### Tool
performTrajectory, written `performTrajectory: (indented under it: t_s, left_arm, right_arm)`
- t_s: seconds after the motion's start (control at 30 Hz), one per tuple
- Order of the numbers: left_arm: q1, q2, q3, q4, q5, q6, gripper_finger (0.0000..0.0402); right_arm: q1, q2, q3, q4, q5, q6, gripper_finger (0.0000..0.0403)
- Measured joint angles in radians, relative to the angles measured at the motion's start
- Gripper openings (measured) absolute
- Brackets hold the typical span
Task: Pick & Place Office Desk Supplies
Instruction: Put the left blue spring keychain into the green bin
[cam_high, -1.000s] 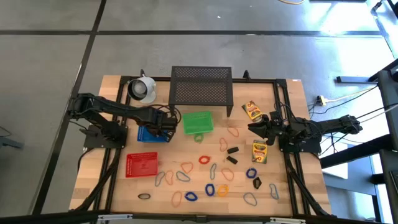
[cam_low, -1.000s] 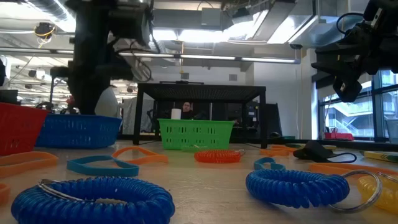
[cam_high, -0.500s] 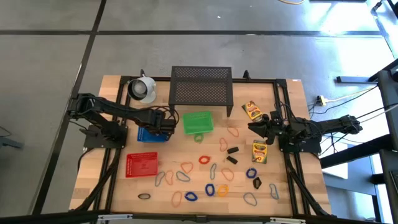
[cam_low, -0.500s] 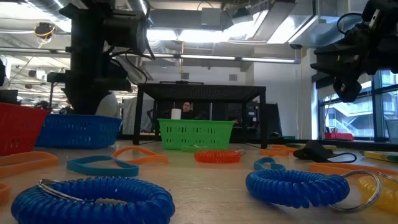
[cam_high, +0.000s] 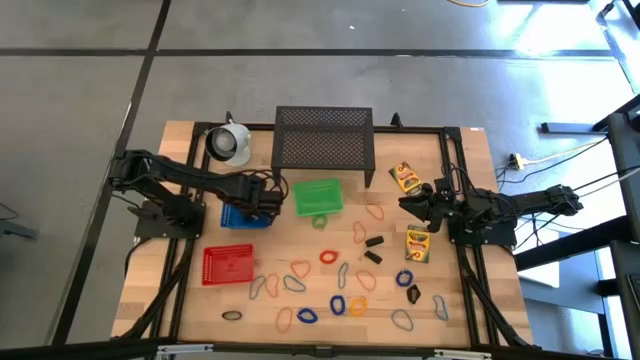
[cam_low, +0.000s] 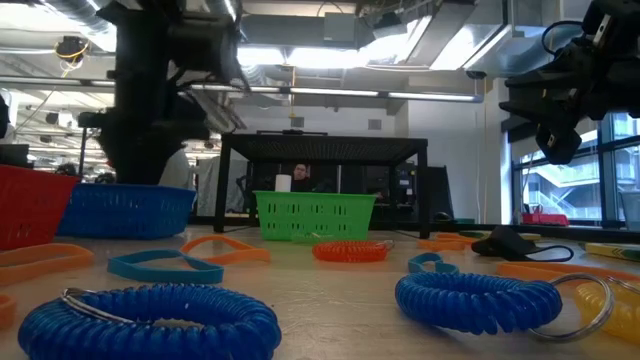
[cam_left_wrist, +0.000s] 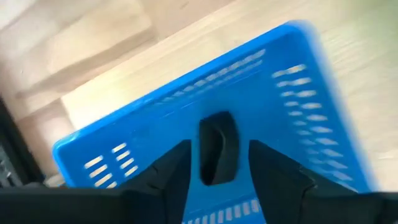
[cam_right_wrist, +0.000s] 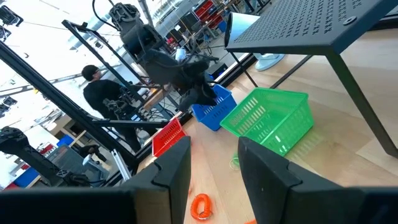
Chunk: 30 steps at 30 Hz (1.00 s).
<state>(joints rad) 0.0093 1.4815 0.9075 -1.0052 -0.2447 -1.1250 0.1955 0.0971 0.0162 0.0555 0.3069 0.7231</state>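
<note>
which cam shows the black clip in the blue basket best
The left wrist view: the black clip lies in the blue basket, seen between the open left gripper fingers. High, low and right wrist views show only the basket.

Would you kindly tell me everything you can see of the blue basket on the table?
The blue basket is a small rectangular tray of what looks like plastic, with slotted walls and a solid floor. It sits upright on the wooden table, left of the green basket and above the red basket in the high view. The left gripper hovers over it, fingers apart, and a small black clip lies inside on its floor.
</note>
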Motion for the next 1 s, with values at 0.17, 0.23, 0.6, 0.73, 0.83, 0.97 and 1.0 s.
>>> performTrajectory:
  t_s: [0.17, 0.23, 0.6, 0.73, 0.83, 0.97, 1.0]
  left_arm:
    - [-0.018, 0.0, 0.115, 0.014, -0.072, 0.066, 0.0166]
    - [-0.039, 0.0, 0.167, 0.036, -0.102, 0.092, 0.0164]
    - [-0.321, 0.095, 0.245, 0.62, -0.103, 0.322, 0.0168]
    - [-0.432, 0.192, 0.245, 0.802, -0.034, 0.416, 0.0168]
    - [-0.498, 0.257, 0.245, 0.871, 0.004, 0.431, 0.0168]
    - [-0.552, 0.331, 0.245, 0.909, 0.067, 0.432, 0.0168]
    - [-0.561, 0.348, 0.245, 0.923, 0.079, 0.432, 0.0168]
  right_arm:
    - [0.0, 0.0, 0.0, 0.0, 0.0, 0.0, 0.0136]
    - [0.0, 0.0, 0.0, 0.0, -0.001, 0.0, 0.0136]
    - [0.0, 0.0, 0.0, -0.002, -0.022, -0.042, 0.0136]
    - [0.0, 0.0, 0.0, -0.005, -0.062, -0.073, 0.0136]
    - [0.0, 0.001, 0.0, -0.011, -0.093, -0.094, 0.0136]
    - [0.001, 0.003, 0.0, -0.018, -0.136, -0.121, 0.0136]
    - [0.001, 0.004, 0.0, -0.019, -0.143, -0.128, 0.0136]
